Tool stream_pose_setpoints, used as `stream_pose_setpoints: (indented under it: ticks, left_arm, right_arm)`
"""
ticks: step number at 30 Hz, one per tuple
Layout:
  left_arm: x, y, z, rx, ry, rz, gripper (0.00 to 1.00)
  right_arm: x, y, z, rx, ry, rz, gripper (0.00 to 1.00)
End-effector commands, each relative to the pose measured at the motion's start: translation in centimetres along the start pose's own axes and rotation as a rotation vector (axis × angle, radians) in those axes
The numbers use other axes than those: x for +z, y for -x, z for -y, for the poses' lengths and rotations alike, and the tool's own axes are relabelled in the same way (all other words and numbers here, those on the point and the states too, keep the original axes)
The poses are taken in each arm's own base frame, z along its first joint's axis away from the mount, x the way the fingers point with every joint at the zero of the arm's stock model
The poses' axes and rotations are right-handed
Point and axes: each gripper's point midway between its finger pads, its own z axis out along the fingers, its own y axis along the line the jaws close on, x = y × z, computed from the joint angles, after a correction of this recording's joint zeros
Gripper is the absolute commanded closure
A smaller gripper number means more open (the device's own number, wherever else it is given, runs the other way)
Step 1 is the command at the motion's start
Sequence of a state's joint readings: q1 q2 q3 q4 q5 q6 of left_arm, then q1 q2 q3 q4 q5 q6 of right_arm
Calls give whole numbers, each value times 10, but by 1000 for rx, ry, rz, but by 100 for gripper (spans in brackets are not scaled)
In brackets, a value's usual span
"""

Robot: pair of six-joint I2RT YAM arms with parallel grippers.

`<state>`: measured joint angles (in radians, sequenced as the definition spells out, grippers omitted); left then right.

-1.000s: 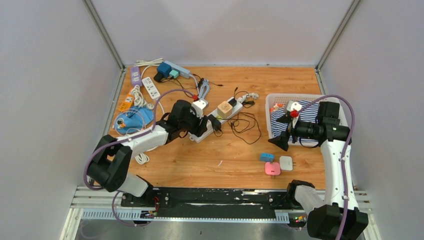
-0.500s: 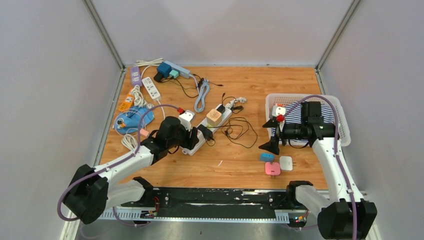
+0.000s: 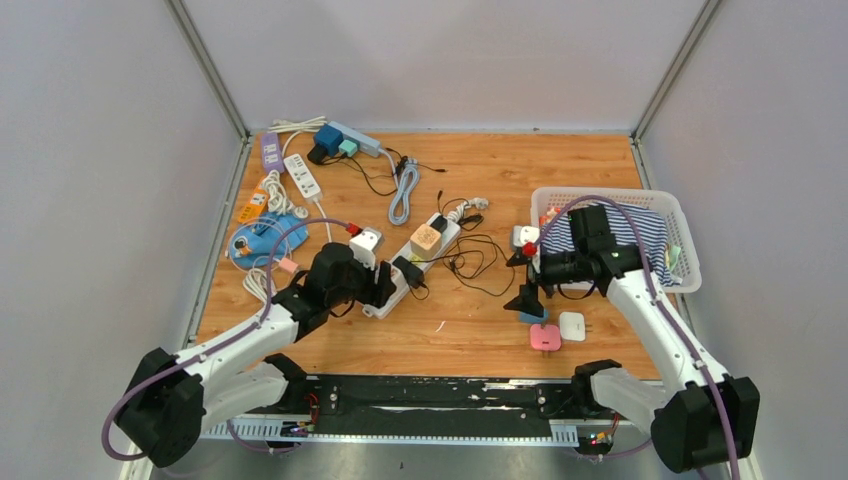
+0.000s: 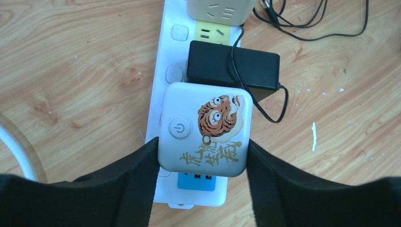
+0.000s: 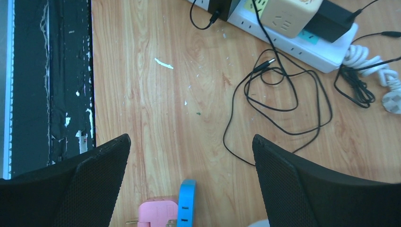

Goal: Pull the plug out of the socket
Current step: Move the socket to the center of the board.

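Note:
A white square plug [image 4: 203,130] with a tiger picture and a power button sits between my left gripper's [image 4: 202,158] black fingers [image 4: 132,184], which press on both its sides. It sits on the near end of the white power strip, the socket [image 4: 165,56], where a blue outlet face [image 4: 196,180] shows just under it. Whether its pins are still in I cannot tell. From above, the plug [image 3: 366,241] and strip [image 3: 425,258] lie left of centre. My right gripper [image 5: 190,139] stands open over bare wood near the loose plugs.
A black adapter [image 4: 231,64] and a beige cube [image 4: 222,9] occupy the same strip. Black cables [image 3: 480,262] coil beside it. Blue [image 3: 533,314], pink [image 3: 545,337] and white [image 3: 572,326] plugs lie near the right gripper. A white basket [image 3: 682,215] stands right; more strips [image 3: 300,175] back left.
My left arm drew back toward the near edge, the white plug in its fingers and the strip sliding along. My right arm swung left from the basket to over the loose plugs.

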<state>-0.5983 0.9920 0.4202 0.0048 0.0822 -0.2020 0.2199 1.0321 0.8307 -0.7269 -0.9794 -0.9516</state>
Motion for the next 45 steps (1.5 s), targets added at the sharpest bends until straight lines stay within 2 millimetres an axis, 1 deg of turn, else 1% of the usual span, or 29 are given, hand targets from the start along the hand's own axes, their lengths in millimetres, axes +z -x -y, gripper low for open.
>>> stream_pose_setpoints:
  ticks: [1,3,8,11,13,15,18,19,21,24,27,31,38,45]
  left_arm:
    - [-12,4,13,-29,-51,37,25]
    - [-15,7,15,-25,-63,58,21]
    - [-23,9,21,-21,-100,89,18]
    - [-31,15,23,-23,-112,133,17]
    - [-38,22,25,-23,-117,176,16]
    - [-45,29,25,-25,-114,224,14]
    - [-57,39,21,-43,-95,305,2]
    - [-61,41,20,-52,-91,332,0]
    - [-69,45,19,-77,-85,383,0]
    - [-73,46,14,-113,-65,425,0]
    - [-72,43,14,-117,-72,425,0]
    - [-66,36,17,-106,-84,380,0]
    - [-49,19,11,-116,-48,282,0]
    - [-35,8,12,-103,-48,179,0]
  right_arm:
    - [19,-21,-3,-45,35,-104,0]
    - [26,-27,-5,-64,54,-137,0]
    - [39,-41,-6,-92,81,-213,0]
    - [45,-48,-3,-95,84,-253,1]
    - [51,-55,3,-82,62,-295,3]
    - [56,-61,17,-68,10,-353,5]
    - [62,-69,33,-17,-51,-434,11]
    - [64,-71,37,-7,-63,-454,13]
    - [68,-75,41,11,-73,-481,16]
    - [74,-78,40,37,-65,-492,17]
    - [77,-83,39,55,-55,-506,17]
    - [78,-87,38,73,-45,-518,17]
    - [77,-76,27,70,20,-492,17]
    - [75,-69,21,57,51,-471,17]
